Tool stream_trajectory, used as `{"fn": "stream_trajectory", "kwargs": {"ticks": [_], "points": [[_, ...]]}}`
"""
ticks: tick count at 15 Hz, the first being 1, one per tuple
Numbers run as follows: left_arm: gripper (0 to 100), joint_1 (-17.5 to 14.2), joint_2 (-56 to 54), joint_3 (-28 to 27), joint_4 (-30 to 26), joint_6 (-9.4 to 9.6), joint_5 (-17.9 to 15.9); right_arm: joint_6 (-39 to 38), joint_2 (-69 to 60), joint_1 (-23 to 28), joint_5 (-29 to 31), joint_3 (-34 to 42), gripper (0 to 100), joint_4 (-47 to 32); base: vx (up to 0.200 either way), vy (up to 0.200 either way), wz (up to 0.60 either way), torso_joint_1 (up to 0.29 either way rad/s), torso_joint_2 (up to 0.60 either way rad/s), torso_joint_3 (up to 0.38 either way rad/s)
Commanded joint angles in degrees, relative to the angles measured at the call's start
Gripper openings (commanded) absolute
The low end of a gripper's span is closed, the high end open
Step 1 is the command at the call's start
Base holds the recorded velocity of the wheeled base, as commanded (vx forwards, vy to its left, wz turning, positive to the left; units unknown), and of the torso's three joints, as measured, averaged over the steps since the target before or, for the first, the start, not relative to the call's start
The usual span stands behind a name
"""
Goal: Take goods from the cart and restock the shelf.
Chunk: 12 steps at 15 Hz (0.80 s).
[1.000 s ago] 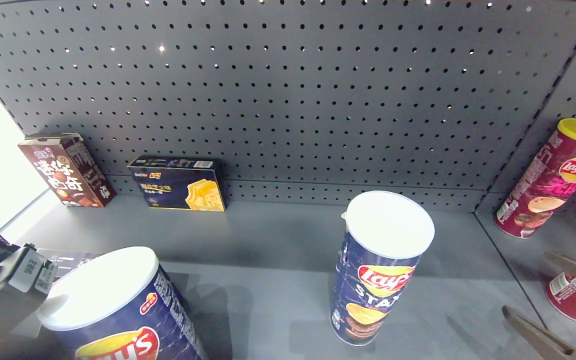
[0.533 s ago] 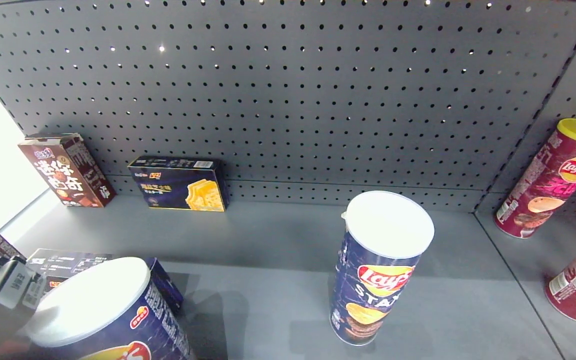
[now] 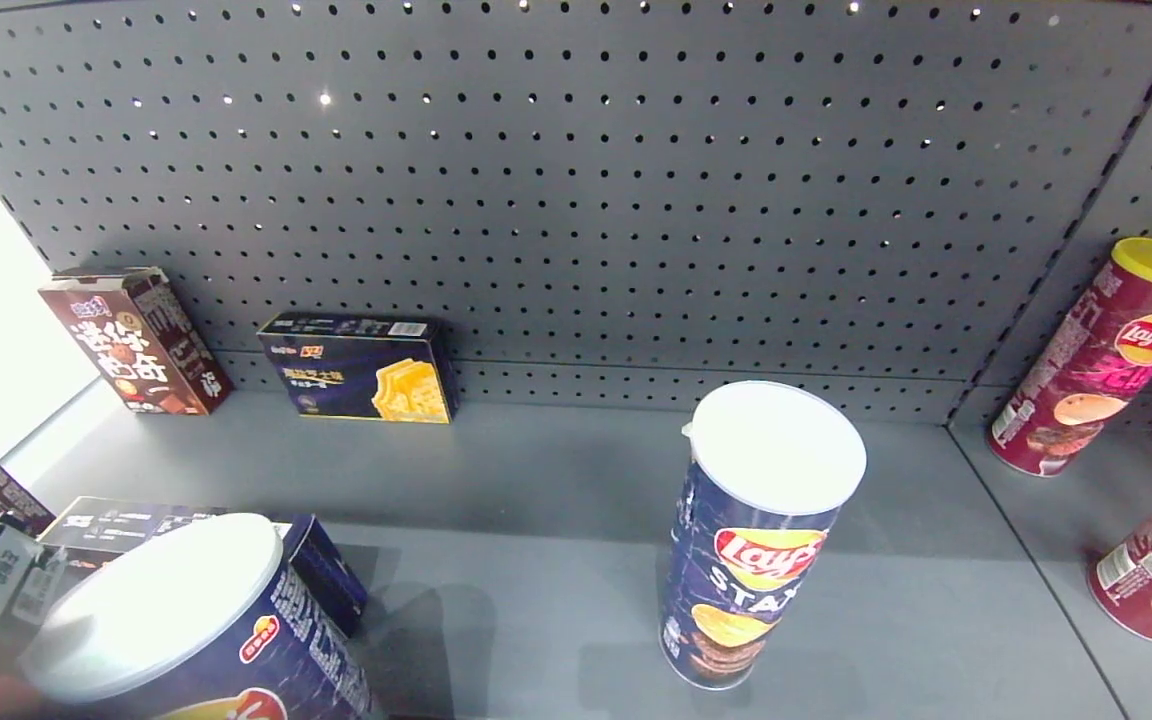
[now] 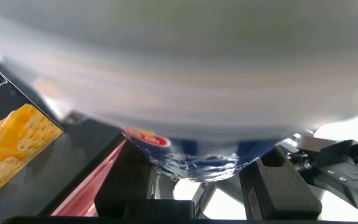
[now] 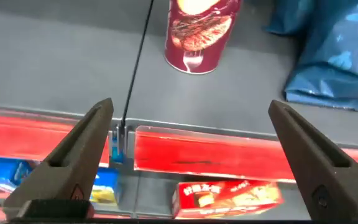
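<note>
Placement step: the blue chip can is gripped firmly by the left gripper at the front-left of the shelf, just beside a flat blue box; the right gripper is spread wide, empty; next, an upright set-down and release are called for.

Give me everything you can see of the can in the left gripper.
The can is a tube with a dark blue printed wrap, a red-and-yellow logo and a flat white lid, closed. It is lid up at the front left of the shelf, just in front of a flat-lying blue box. The left gripper is shut on its body, a finger on each side. Its base is hidden.
</note>
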<state>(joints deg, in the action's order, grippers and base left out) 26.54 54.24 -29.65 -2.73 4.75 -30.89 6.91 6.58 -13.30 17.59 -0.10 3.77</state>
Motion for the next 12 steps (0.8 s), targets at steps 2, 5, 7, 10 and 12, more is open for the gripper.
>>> {"fn": "stream_trajectory", "kwargs": {"ticks": [2,5,7,10,12], "points": [[0,0.09,-0.01,0.12,0.01,0.08,-0.13,-3.92,-0.34,0.03,-0.36,0.10,100,-0.08,0.000,0.000,0.00,0.000,0.00,0.000],[0,0.27,-0.10,0.56,0.09,0.17,-0.40,-5.07,-0.34,0.03,-17.33,0.10,100,-1.39,0.000,0.000,0.00,0.000,0.00,0.000],[0,0.53,-0.10,0.38,0.18,0.26,-0.49,-5.15,-0.34,-0.41,-17.68,0.01,100,-4.03,0.000,0.000,0.00,0.000,0.00,0.000],[0,0.62,-0.10,0.03,0.18,0.26,-0.40,-6.03,-0.34,-0.50,-17.50,0.10,100,-3.85,0.000,0.000,0.00,0.000,0.00,0.000],[0,0.27,-0.89,-0.06,0.09,0.17,-0.31,-6.03,-0.34,-0.50,-17.50,0.10,100,-3.85,0.000,0.000,0.00,0.000,0.00,0.000]]}}
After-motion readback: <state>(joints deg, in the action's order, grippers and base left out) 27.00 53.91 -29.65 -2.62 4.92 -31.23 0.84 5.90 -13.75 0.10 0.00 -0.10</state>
